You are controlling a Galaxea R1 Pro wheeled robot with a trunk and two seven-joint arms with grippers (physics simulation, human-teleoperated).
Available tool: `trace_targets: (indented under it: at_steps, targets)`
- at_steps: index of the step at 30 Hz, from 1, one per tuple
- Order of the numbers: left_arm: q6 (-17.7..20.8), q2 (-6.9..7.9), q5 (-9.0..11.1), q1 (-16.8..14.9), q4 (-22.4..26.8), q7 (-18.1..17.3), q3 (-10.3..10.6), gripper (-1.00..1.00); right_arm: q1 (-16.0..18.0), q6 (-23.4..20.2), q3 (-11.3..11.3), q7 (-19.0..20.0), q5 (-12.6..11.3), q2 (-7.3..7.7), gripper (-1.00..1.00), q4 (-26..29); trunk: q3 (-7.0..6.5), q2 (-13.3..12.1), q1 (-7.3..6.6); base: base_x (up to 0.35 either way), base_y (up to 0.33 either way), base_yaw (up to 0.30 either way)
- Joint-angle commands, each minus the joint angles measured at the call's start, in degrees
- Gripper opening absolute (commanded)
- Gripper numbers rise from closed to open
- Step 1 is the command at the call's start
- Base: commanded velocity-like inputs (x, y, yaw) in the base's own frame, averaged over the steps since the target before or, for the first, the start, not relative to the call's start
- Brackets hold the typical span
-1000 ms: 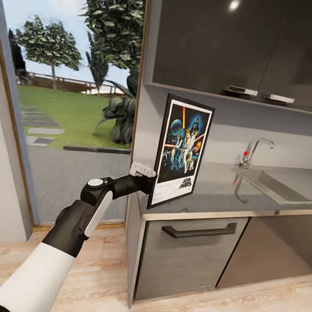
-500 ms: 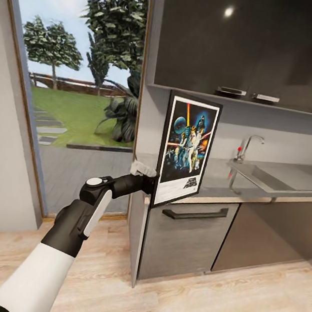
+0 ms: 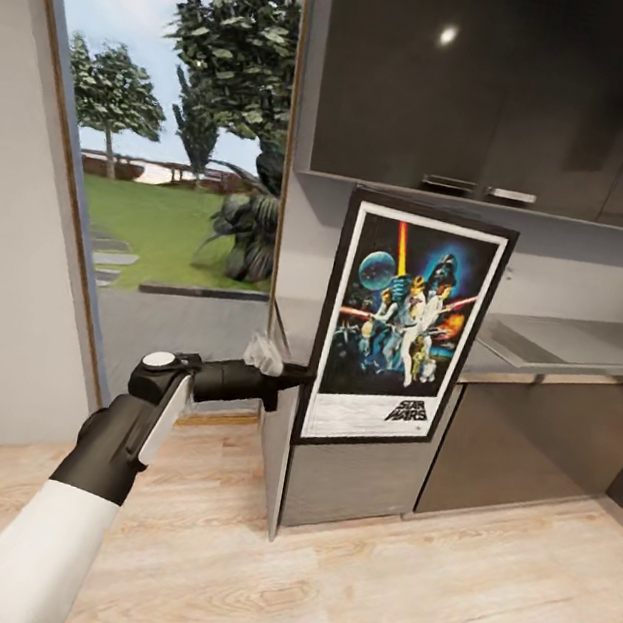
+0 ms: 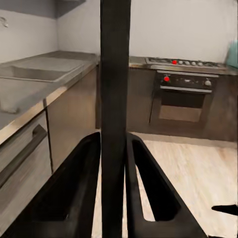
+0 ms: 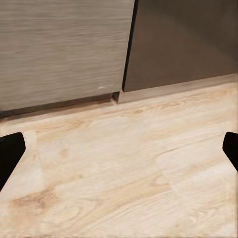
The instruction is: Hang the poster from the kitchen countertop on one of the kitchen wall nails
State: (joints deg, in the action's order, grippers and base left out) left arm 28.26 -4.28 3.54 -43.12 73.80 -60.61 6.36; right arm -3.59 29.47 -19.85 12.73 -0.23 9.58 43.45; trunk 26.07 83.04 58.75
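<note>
Holding the poster [image 3: 405, 327] upright at centre frame in the head view, we are pinching its left frame edge with the left gripper [image 3: 290, 377], fingers [image 4: 74, 188] pressed onto the thin black edge. We judge this side grip is keeping the artwork facing us and the top edge free for a nail. The poster is hanging clear of the kitchen countertop [image 3: 569, 350], right of the gripper. The right gripper's fingers [image 5: 10, 153] are spread wide, pointing at the wood floor [image 5: 129, 173].
</note>
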Motion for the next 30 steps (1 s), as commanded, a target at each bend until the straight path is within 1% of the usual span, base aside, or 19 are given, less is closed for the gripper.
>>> trace_targets:
  at_steps: [1,2,5,6,8,9,12,13,14,15,17,19,20,21,23,26,27,29,30]
  targets:
    - [0.47,0.61,0.35,-0.04,-0.13,-1.50,-0.25,-1.00,0.01,0.04,-0.16,0.44,-0.04,0.00,1.00,0.05,0.05,0.03,-0.03,-0.192,0.000,0.000]
    - [0.44,1.65,0.34,-0.02,-0.46,-4.51,-0.65,-1.00,0.01,0.02,-0.14,0.53,0.00,0.05,1.00,0.06,0.05,0.03,-0.03,-0.123,0.000,0.000]
    - [0.31,3.14,0.33,0.01,-1.66,-9.25,-1.41,-1.00,0.00,-0.05,-0.12,0.67,0.03,0.13,1.00,0.06,0.05,0.03,-0.03,-0.076,0.000,0.000]
    - [0.16,3.96,0.33,0.08,-2.98,-12.29,-2.28,-1.00,0.03,-0.14,-0.11,0.78,0.04,0.23,1.00,0.06,0.05,0.03,-0.03,-0.040,0.000,0.000]
    - [0.02,4.52,0.30,0.16,-4.26,-14.85,-3.42,-1.00,0.04,-0.21,-0.11,1.23,0.04,0.32,1.00,0.08,0.05,0.03,-0.03,-0.029,0.000,0.000]
    - [-0.12,4.88,0.28,0.26,-5.45,-16.73,-4.79,-1.00,0.05,-0.27,-0.12,2.51,0.05,0.55,1.00,0.17,0.05,0.03,-0.03,-0.017,0.000,0.000]
    - [-1.49,5.27,0.26,0.87,-7.73,-18.79,-6.97,-1.00,0.11,-0.59,-0.30,7.64,0.00,1.79,1.00,0.46,0.05,0.03,-0.03,-0.009,0.000,0.000]
    - [-4.34,5.43,0.25,1.79,-9.94,-19.91,-7.77,-1.00,0.40,-2.08,-0.41,12.16,-0.06,3.00,1.00,0.73,0.05,0.03,-0.03,-0.003,0.000,0.000]
    - [-6.53,5.49,0.25,2.24,-11.94,-20.88,-8.15,-1.00,0.63,-4.11,-0.48,15.02,-0.08,3.82,1.00,0.90,0.05,0.03,-0.03,-0.002,0.000,0.000]
    - [-7.59,5.51,0.25,2.40,-13.04,-21.38,-8.34,-1.00,0.73,-5.19,-0.51,16.32,-0.09,4.20,1.00,1.01,0.05,0.03,-0.03,-0.002,0.000,0.000]
    - [-11.93,5.56,0.26,2.77,-18.39,-22.84,-8.83,-1.00,1.03,-8.90,-0.58,21.51,-0.11,5.62,1.00,2.54,0.05,0.03,-0.03,-0.001,0.000,0.000]
    - [-14.66,5.56,0.29,2.87,-21.50,-23.12,-9.20,-1.00,1.24,-10.50,-0.59,23.94,-0.11,6.34,1.00,4.11,0.05,0.03,-0.03,0.000,0.000,0.000]
    - [-17.75,5.54,0.30,2.93,-24.48,-23.27,-9.99,-1.00,1.45,-12.39,-0.60,26.18,-0.12,6.93,1.00,6.11,0.05,0.03,-0.03,0.000,0.000,0.000]
    - [-19.30,5.52,0.31,2.95,-25.85,-23.32,-10.53,-1.00,1.55,-13.57,-0.61,27.16,-0.12,7.15,1.00,7.20,0.05,0.03,-0.03,0.000,0.000,0.000]
    - [-24.28,5.46,0.34,3.00,-30.54,-23.47,-13.06,-1.00,1.83,-19.50,-0.59,30.25,-0.12,7.65,1.00,12.40,0.05,0.03,-0.03,0.000,0.000,0.000]
    - [-26.30,5.41,0.41,3.02,-33.42,-23.63,-14.33,-1.00,1.96,-24.40,-0.56,32.27,-0.12,7.82,1.00,17.24,0.05,0.03,-0.03,0.000,0.000,0.000]
    - [-27.09,5.32,0.44,3.03,-34.78,-23.71,-14.82,-1.00,2.02,-27.55,-0.54,33.62,-0.14,7.88,1.00,20.62,0.05,0.03,-0.03,0.000,0.000,0.000]
    - [-27.61,5.23,0.47,3.03,-35.68,-23.78,-15.12,-1.00,2.08,-30.60,-0.49,35.06,-0.13,7.93,1.00,23.86,0.05,0.03,-0.03,0.000,0.000,0.000]
    - [-27.95,5.18,0.48,3.03,-36.29,-23.85,-15.32,-1.00,2.38,-33.33,-0.44,36.57,-0.13,7.95,1.00,26.63,0.05,0.03,-0.03,0.000,0.000,0.000]
